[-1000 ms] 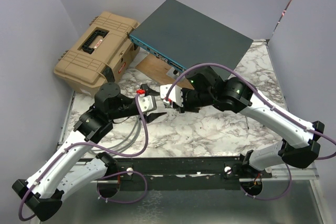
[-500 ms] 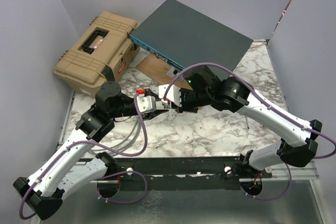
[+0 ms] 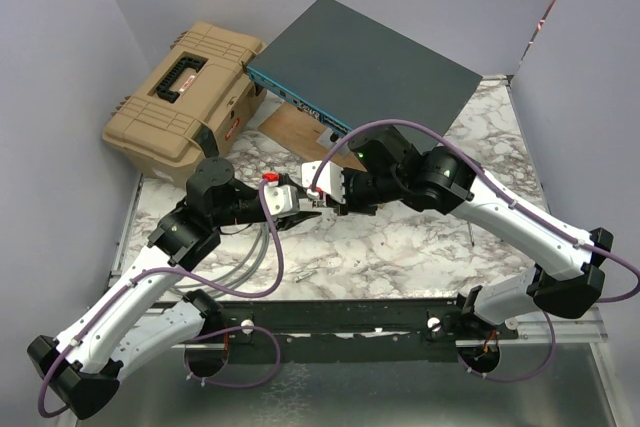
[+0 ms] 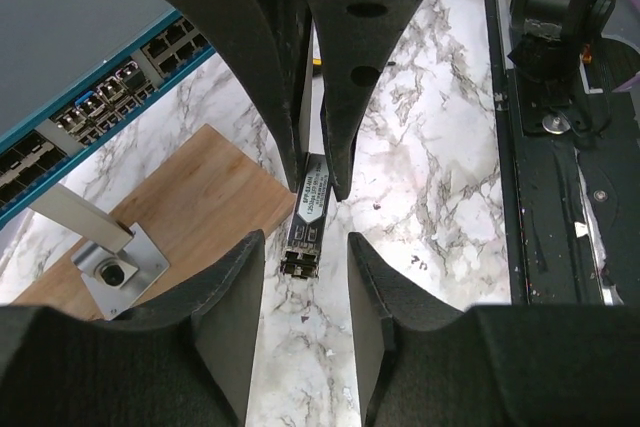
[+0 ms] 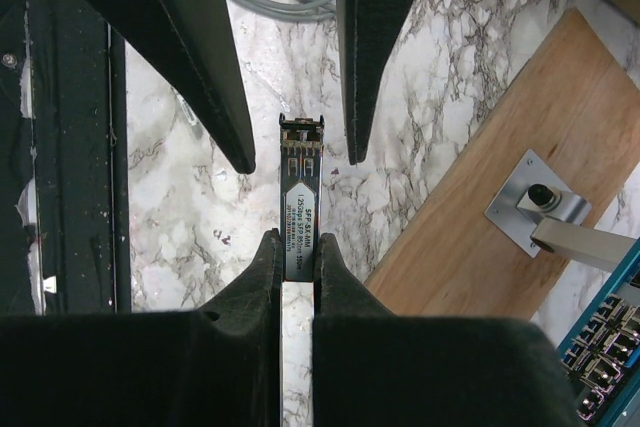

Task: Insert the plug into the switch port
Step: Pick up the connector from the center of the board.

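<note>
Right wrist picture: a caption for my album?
Right gripper holds a small plug; the open left gripper flanks its tip.

The top view holds one switch (image 3: 370, 62) at upper centre, one tan toolbox (image 3: 180, 97) at upper left, one wooden board (image 3: 298, 133) just below the switch, and one marble desk (image 3: 400, 247). Two hands meet mid-frame, the left hand (image 4: 305, 257) and the right hand (image 5: 296, 247), with one plug (image 5: 299, 197) between them.

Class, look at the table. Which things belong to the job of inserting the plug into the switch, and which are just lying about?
Belongs to the job:
- plug
- switch
- right gripper, shut on the plug
- left gripper, open around the plug's free end

Lying about:
- tan toolbox
- wooden board
- grey cables
</note>
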